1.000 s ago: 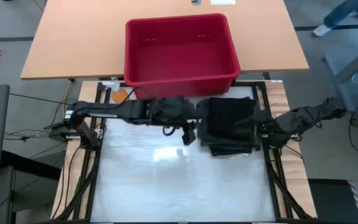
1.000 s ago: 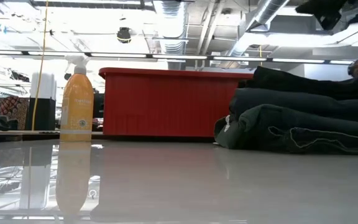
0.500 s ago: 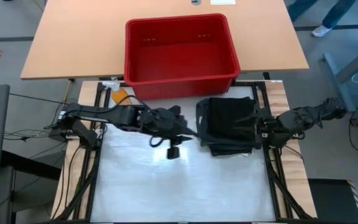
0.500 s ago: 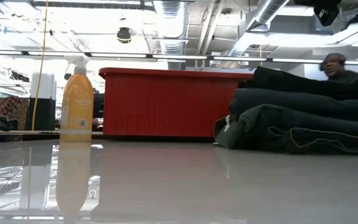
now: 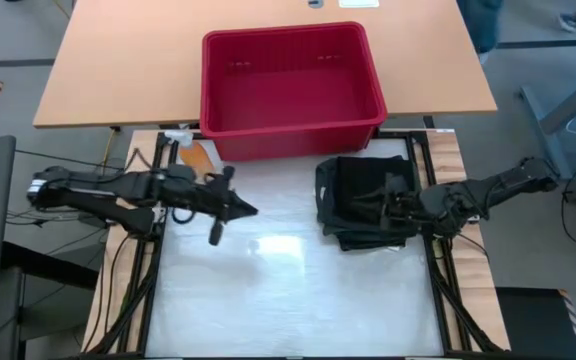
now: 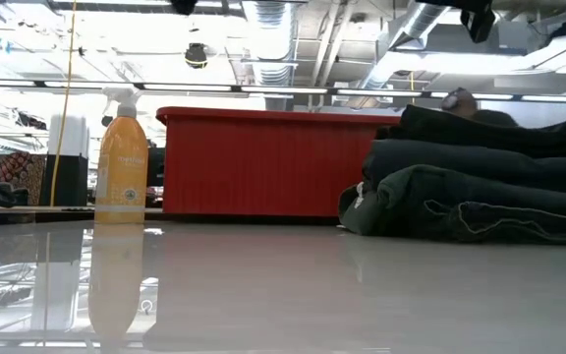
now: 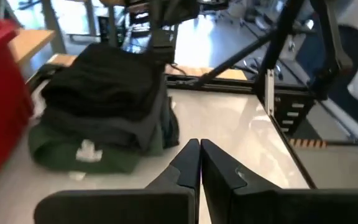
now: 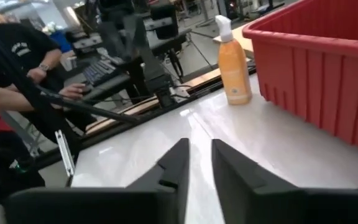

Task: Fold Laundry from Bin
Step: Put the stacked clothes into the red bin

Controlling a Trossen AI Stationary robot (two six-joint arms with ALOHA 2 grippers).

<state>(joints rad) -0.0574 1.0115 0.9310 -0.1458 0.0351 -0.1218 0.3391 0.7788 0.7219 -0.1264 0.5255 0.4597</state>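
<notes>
The red bin stood at the middle of the worktop's far edge, and from above nothing could be seen inside it. The laundry lay as a folded stack near the worktop's far right corner, just in front of the bin's right end: black pieces on top, charcoal beneath, and a dark olive-green piece at the bottom, as the left wrist view showed. In the low view the stack sat on the glossy white worktop to the right of the bin. The left gripper hovered over the worktop's far left part, well apart from the stack, its fingers pressed together and holding nothing. The right gripper was over the laundry stack near the right edge, its fingers set to a narrow gap with nothing visible between them. An orange spray bottle stood at the far left corner, beside the bin's left end. In the right wrist view a person's arm showed beyond the table.
</notes>
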